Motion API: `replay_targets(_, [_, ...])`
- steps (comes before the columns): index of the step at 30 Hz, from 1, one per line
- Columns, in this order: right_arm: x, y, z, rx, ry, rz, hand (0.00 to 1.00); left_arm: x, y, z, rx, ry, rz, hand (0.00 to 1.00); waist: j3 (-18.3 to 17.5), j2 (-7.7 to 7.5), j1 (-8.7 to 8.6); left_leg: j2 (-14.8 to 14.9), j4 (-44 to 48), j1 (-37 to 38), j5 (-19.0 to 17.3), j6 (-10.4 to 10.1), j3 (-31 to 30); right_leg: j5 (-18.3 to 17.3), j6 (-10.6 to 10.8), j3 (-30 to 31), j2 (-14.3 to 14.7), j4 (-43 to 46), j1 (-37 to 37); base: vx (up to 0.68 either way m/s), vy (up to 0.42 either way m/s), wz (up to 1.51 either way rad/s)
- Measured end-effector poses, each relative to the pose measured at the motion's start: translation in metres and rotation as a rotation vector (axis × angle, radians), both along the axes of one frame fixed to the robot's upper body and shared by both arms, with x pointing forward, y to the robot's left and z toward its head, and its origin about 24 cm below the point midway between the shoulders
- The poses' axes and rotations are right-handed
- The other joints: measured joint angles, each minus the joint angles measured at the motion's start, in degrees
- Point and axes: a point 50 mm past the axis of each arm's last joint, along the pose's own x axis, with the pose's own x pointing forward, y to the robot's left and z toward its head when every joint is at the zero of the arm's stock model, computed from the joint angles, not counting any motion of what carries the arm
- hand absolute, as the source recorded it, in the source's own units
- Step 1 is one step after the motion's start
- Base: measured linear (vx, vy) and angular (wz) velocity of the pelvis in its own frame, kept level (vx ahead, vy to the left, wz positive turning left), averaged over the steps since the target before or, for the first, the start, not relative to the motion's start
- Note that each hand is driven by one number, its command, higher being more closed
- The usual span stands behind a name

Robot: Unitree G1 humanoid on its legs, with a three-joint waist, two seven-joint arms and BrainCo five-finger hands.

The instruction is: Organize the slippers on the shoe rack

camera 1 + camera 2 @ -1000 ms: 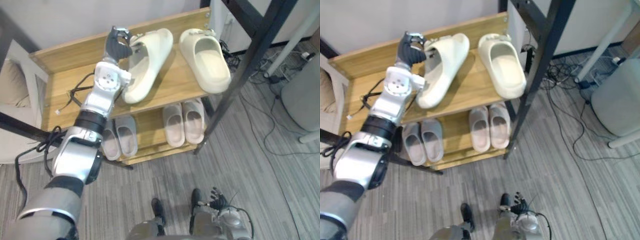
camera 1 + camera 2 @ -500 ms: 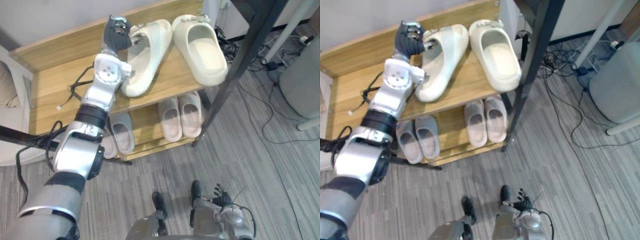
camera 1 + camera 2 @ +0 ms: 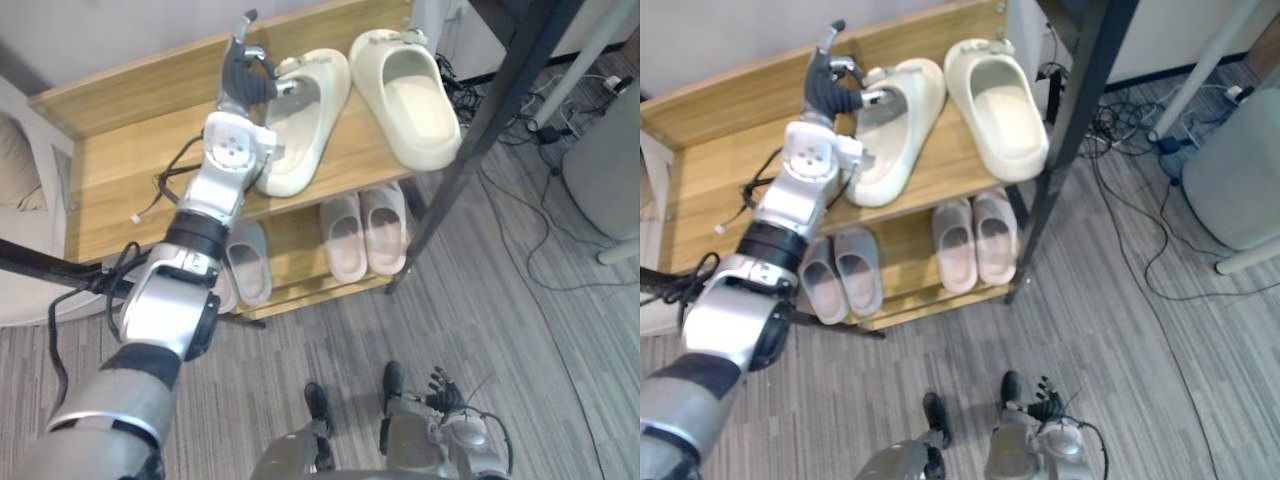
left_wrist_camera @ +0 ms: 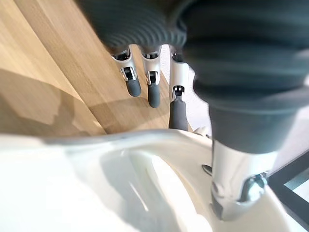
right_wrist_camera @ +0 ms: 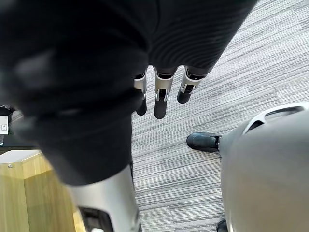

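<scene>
Cream thick-soled slipper (image 3: 305,120), angled on shoe rack (image 3: 120,170) top shelf, toe just beside its mate (image 3: 410,95) | left hand (image 3: 243,80): fingers opening, thumb on slipper's rim | right hand (image 5: 161,99): fingers slack above floor (image 5: 241,72)

Silver-grey arm (image 3: 165,310) ends in dark ribbed cover (image 4: 140,24) and dark-tipped fingers (image 4: 153,92).

Grey streaked floor (image 3: 560,330), pale wall (image 3: 120,30), black metal post (image 3: 480,120), loose cables (image 3: 1120,125), perhaps a grey seat (image 3: 605,180).
</scene>
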Motion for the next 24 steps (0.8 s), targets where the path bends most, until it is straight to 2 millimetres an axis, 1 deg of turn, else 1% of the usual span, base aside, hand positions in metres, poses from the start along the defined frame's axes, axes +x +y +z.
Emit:
replay_targets(6, [0.000, -0.001, 0.000, -0.005, 0.004, 0.006, 0.00, -0.003, -0.005, 0.006, -0.025, -0.028, -0.029, 0.00, 0.1, 0.01, 0.16, -0.5, 0.1, 0.3, 0.4, 0.5, -1.3, -0.1, 0.2, -1.3, -0.6, 0.0, 1.1, -0.01, 0.028, 0.12])
replay_targets(10, [-0.001, 0.000, -0.001, -0.006, 0.007, 0.016, 0.00, -0.005, -0.006, 0.005, -0.039, -0.034, -0.038, 0.00, 0.1, 0.01, 0.24, -0.6, 0.1, 0.4, 0.5, 0.7, -2.1, 0.0, 0.3, -2.0, -0.8, 0.0, 1.6, 0.00, 0.030, 0.11])
replay_targets(13, [-0.001, 0.001, -0.001, -0.013, 0.011, 0.033, 0.00, -0.011, -0.011, 0.006, -0.072, -0.068, -0.064, 0.00, 0.1, 0.02, 0.53, -0.7, 0.1, 0.3, 0.6, 0.7, -2.8, -0.1, 0.4, -2.8, -0.8, 0.0, 1.9, 0.03, 0.019, 0.12])
replay_targets(15, [-0.001, 0.001, -0.001, -0.014, 0.015, 0.032, 0.00, -0.015, -0.015, 0.004, -0.129, -0.088, -0.103, 0.00, 0.1, 0.02, 0.86, -0.7, 0.1, 0.4, 0.7, 0.7, -3.1, -0.2, 0.5, -3.1, -0.9, 0.0, 2.2, 0.04, 0.019, 0.07])
replay_targets(20, [-0.003, 0.000, -0.003, -0.016, 0.024, 0.030, 0.00, -0.028, -0.028, -0.013, -0.246, -0.089, -0.195, 0.00, 0.1, 0.11, 1.20, -0.9, 0.1, 0.8, 0.7, 0.8, -4.2, -0.5, 0.8, -4.4, -1.2, 0.0, 3.1, 0.03, 0.027, 0.12])
replay_targets(22, [-0.004, 0.000, -0.004, -0.016, 0.030, 0.030, 0.00, -0.032, -0.031, -0.026, -0.321, -0.061, -0.233, 0.00, 0.0, 0.12, 1.31, -1.1, 0.1, 1.4, 0.7, 0.8, -4.5, -0.6, 1.0, -4.7, -1.4, 0.0, 3.9, 0.02, 0.035, 0.11])
replay_targets(24, [-0.004, 0.001, -0.004, -0.015, 0.035, 0.033, 0.00, -0.035, -0.028, -0.039, -0.367, -0.036, -0.248, 0.00, 0.0, 0.13, 1.56, -1.3, 0.0, 2.2, 0.7, 0.8, -4.6, -0.7, 1.0, -5.1, -1.5, 0.0, 4.8, 0.01, 0.032, 0.05])
